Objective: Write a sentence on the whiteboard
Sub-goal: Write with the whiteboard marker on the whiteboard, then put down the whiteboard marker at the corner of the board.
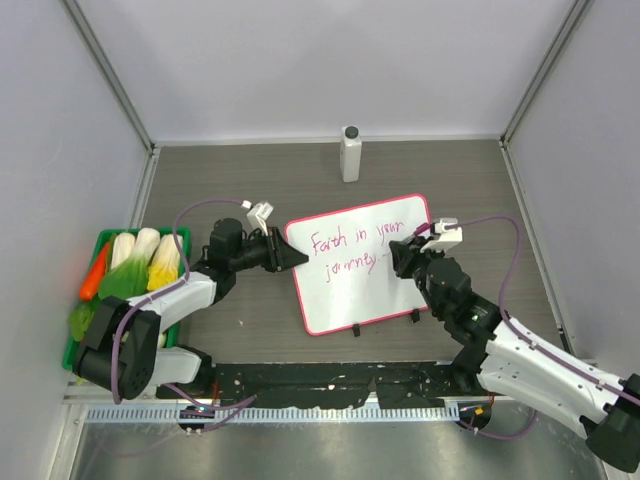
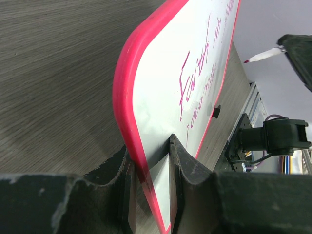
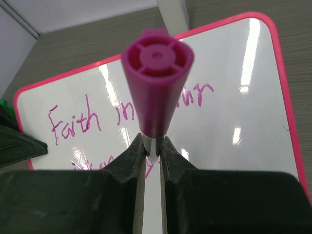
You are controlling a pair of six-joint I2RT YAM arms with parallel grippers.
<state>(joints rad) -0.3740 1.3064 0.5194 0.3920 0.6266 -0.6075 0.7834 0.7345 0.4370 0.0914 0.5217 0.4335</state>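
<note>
Wrist views alone show left jaws pinching the whiteboard (image 2: 156, 122), right jaws pinching a marker (image 3: 156, 63).

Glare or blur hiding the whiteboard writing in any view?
Top external: even light, no glare on the whiteboard, the sentence small but legible. Left wrist: board nearly edge-on, writing foreshortened; left gripper fingers soft up close. Right wrist: bright glare streaks on the board; the marker in the right gripper covers the middle words.

Place: robotics lab test cell
Walls: plain white panels (image 1: 330, 60), metal framing
Surface: grey wood-grain table (image 1: 200, 180), aluminium rail (image 1: 300, 412) along the near edge
Props: toy vegetables (image 1: 140, 260), green crate (image 1: 70, 350)
</note>
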